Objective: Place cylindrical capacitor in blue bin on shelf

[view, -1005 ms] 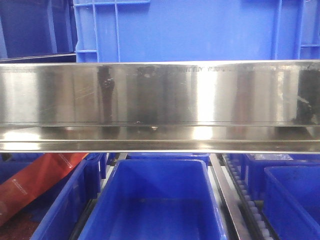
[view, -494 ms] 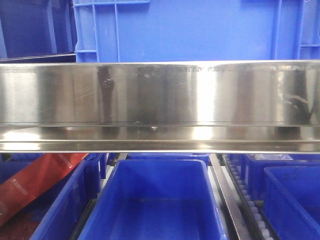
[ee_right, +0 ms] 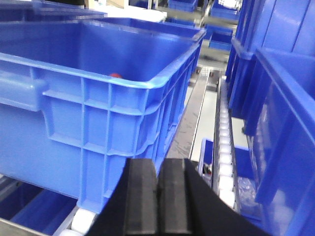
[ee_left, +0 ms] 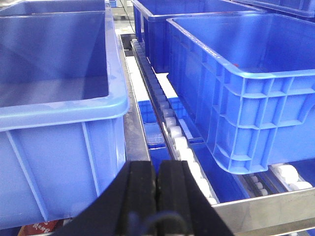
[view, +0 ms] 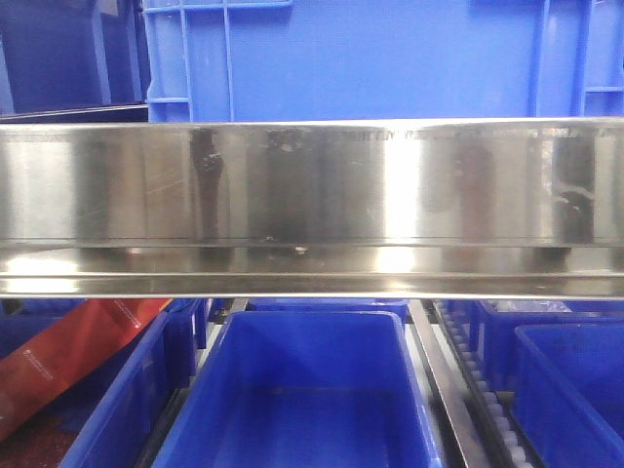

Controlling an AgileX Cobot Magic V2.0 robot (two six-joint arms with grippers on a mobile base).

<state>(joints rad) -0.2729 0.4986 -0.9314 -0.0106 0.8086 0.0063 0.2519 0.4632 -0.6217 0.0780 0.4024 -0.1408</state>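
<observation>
The shelf's broad steel front rail [view: 312, 185] fills the front view, with a blue bin [view: 390, 58] on the tier above it and another blue bin [view: 312, 390] below. My left gripper [ee_left: 157, 177] is shut with nothing in it, over the gap between two blue bins [ee_left: 54, 73] [ee_left: 236, 73]. My right gripper [ee_right: 158, 182] is shut too and holds nothing, just in front of a large blue bin [ee_right: 98, 64]. A small reddish thing [ee_right: 114, 75] peeks over that bin's near rim; I cannot tell whether it is the cylindrical capacitor.
White roller tracks [ee_left: 177, 142] [ee_right: 224, 147] run between the bins on steel rails. More blue bins [ee_right: 280, 123] stand close on the right. A red package [view: 68, 351] lies in the lower left bin. A lower tier with small blue bins shows through the gaps.
Only the dark reflection at the right end of the steel rail has shifted and shrunk a little. The bins and rail stand as before.
</observation>
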